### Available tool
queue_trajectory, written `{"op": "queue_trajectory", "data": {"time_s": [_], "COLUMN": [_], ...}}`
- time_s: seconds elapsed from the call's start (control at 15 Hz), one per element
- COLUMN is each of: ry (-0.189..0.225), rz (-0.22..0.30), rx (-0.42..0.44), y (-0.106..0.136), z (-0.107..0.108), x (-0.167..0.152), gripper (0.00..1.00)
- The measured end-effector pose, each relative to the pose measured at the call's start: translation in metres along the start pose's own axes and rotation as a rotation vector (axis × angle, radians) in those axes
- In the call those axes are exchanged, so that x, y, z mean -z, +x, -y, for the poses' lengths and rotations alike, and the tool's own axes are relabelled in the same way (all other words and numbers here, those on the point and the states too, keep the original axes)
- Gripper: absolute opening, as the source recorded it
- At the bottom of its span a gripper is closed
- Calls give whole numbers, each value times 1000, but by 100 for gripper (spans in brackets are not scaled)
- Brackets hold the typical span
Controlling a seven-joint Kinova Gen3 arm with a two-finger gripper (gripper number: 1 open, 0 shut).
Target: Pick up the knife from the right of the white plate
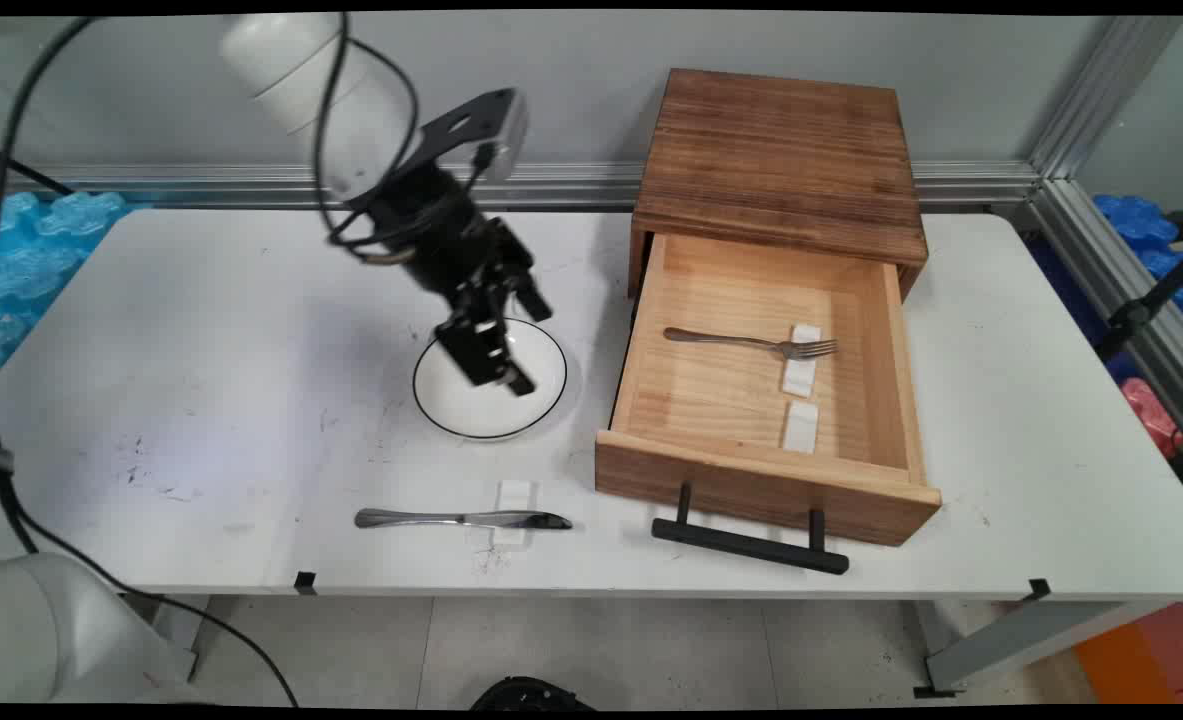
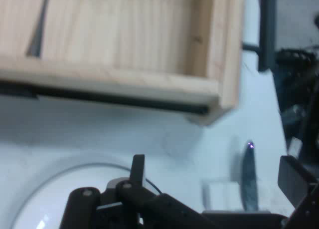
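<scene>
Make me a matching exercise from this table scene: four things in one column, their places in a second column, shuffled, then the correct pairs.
Things:
1. fork
2. knife
3. gripper
4. wooden box

Places:
A. on the table's near edge, across a white block
B. above the white plate
C. inside the open drawer
D. at the table's far side, by the wall

Pairs: 1-C, 2-A, 3-B, 4-D

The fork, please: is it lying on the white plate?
No, the fork lies inside the open drawer, while the plate sits apart on the table.
</scene>
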Motion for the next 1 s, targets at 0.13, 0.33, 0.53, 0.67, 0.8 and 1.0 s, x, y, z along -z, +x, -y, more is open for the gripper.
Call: {"op": "queue_trajectory", "data": {"time_s": [0.13, 0.33, 0.53, 0.67, 0.8, 1.0], "ry": [-4, -8, -8, -6, -2, 6], "rz": [18, 41, 57, 65, 71, 77], "rx": [-13, -30, -42, -47, -43, -11], "y": [-14, -33, -47, -54, -62, -73], "z": [-12, -28, -39, -44, -50, -57], "x": [3, 4, 3, 0, -5, -17], "gripper": [100, 100, 100, 100, 100, 100]}}
